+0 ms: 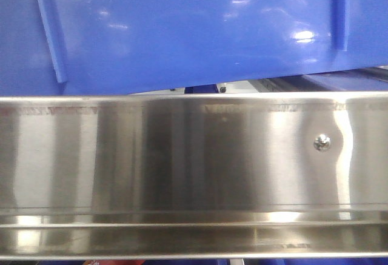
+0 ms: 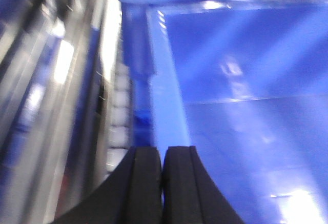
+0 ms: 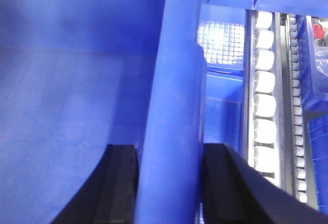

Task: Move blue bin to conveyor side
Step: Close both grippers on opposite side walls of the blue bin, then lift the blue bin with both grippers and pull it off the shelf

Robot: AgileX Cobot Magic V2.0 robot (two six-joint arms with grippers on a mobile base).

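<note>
Blue plastic fills the front view: the blue bin [image 1: 182,28] is seen resting just beyond the steel rail [image 1: 182,156], with a thin gap showing under its lower edge. It is held at one end only, by the right gripper.

The right gripper [image 3: 169,149] is set astride the thick rim [image 3: 171,80], one pad against each face, its fingers spread only as wide as the rim and clamped on it. The left gripper [image 2: 163,152] is shown with its fingers drawn very narrow, almost meeting, right on the line of the bin's edge. That picture is smeared, but the fingers look shut with no wall between them. White rollers [image 3: 264,80] are caught just beside the bin's outer wall.

Progress now: the bin is judged not yet lifted and getting hold of it is taken to be the step in hand. The conveyor cannot be made out for certain in any view; the set-down beside it is all left to do, and how near it lies cannot be told.

Orientation: the bin rests mouth up, and its inside is looked into by both wrist cameras. Its long axis is judged to run crosswise, left to right, roughly along the rail. It is not level: the bottom edge is seen climbing towards the right, and the rib [image 1: 51,34] leans as well.
</note>
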